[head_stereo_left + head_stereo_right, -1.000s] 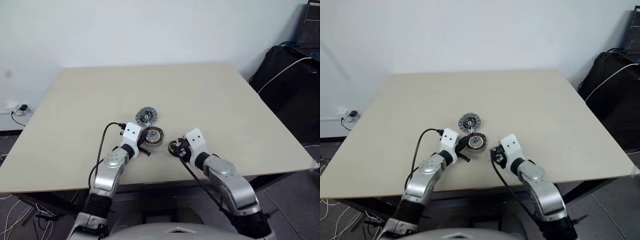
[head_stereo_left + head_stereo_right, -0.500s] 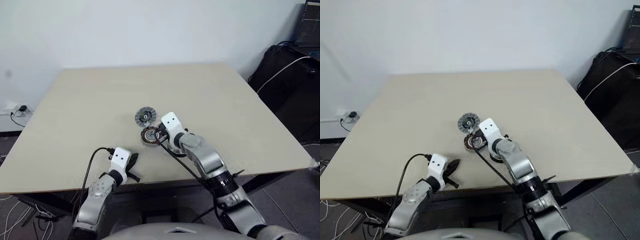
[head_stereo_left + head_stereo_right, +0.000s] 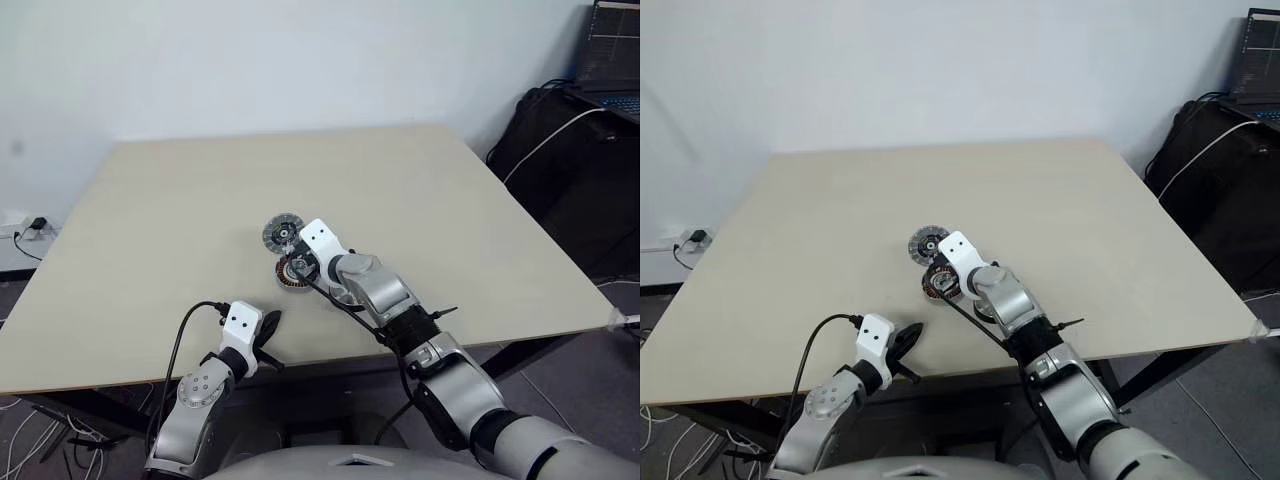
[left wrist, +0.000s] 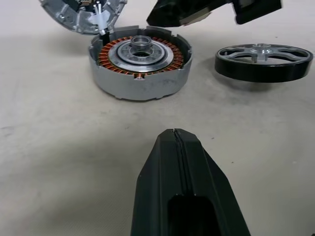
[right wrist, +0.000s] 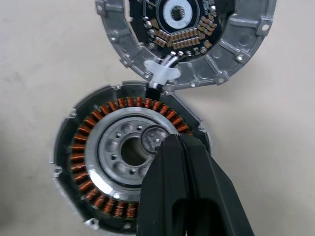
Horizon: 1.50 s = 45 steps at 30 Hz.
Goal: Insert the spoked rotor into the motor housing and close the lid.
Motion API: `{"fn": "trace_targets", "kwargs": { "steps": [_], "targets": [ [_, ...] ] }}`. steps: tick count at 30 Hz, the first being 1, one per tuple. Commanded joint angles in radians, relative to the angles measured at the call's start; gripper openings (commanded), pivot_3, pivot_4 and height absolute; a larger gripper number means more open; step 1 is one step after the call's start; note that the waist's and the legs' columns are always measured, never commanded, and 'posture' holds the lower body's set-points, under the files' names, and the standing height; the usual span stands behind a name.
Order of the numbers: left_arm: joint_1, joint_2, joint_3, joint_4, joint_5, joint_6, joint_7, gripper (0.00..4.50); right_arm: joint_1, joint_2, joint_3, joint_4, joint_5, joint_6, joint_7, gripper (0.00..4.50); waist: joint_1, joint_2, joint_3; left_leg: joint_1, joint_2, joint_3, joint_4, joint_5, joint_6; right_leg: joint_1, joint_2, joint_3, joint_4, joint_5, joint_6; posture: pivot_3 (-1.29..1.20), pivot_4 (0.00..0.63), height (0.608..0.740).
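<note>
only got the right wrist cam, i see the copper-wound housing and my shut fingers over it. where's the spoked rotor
Observer: The spoked rotor lies flat on the table beside the motor housing, apart from it, with nothing holding it.
Operator: ok and the left gripper, is it near the parts
Observer: No. The left gripper is shut and empty, close to the table's near edge, short of the housing.
Operator: which way is the lid from the housing
Observer: The lid lies right against the housing, on the side away from the robot.
</note>
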Motion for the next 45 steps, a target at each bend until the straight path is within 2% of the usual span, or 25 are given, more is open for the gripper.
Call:
{"fn": "trace_targets", "kwargs": {
  "steps": [1,14,23,30,36,45],
  "targets": [
    [-0.014,-0.003,-0.005,-0.049,-0.01,-0.019,-0.003,0.0,-0.053,0.015,-0.017,0.033,-0.009,-0.048,0.01,0.02,-0.002,0.0,0.0,0.0,0.0,0.0,0.0,0.0,0.0,0.0,0.0,0.0,0.0,0.0,0.0,0.0,0.0,0.74],
    [-0.022,-0.002,-0.003,-0.037,-0.019,-0.02,-0.002,0.0,-0.119,0.062,-0.012,0.201,-0.035,-0.167,0.063,0.02,-0.005,0.001,0.0,0.0,0.0,0.0,-0.002,0.0,-0.001,-0.001,0.0,0.0,0.0,0.0,-0.001,0.0,0.0,0.74],
    [-0.004,-0.003,-0.003,-0.046,-0.02,-0.026,0.006,0.0,-0.125,0.072,-0.013,0.243,-0.056,-0.186,0.092,0.02,-0.009,0.002,0.0,0.0,0.0,-0.001,-0.002,0.0,-0.001,-0.002,0.0,0.0,0.0,0.0,-0.001,0.0,0.0,0.74],
    [-0.001,-0.003,-0.004,-0.051,-0.019,-0.025,0.01,0.0,-0.085,0.067,0.009,0.187,-0.056,-0.123,0.16,0.02,-0.009,0.002,-0.001,0.0,0.0,-0.001,-0.002,0.0,-0.001,-0.002,0.0,0.0,0.0,0.001,-0.001,0.0,0.0,0.74],
    [-0.005,-0.003,-0.008,-0.048,-0.021,-0.021,0.007,0.0,-0.01,0.048,0.043,0.042,-0.043,-0.124,0.268,0.02,-0.01,0.002,-0.001,0.0,0.0,-0.001,-0.001,0.0,-0.001,-0.001,0.0,0.0,0.0,0.0,-0.001,0.0,0.0,0.74],
    [-0.024,-0.004,-0.014,-0.039,-0.025,-0.012,0.003,0.0,-0.025,0.048,-0.042,0.02,-0.044,-0.196,0.151,0.02,-0.01,0.003,-0.001,0.001,0.0,-0.001,-0.001,0.001,-0.001,-0.001,0.0,-0.001,0.0,0.0,-0.001,0.0,0.0,0.74]
  ]
}}
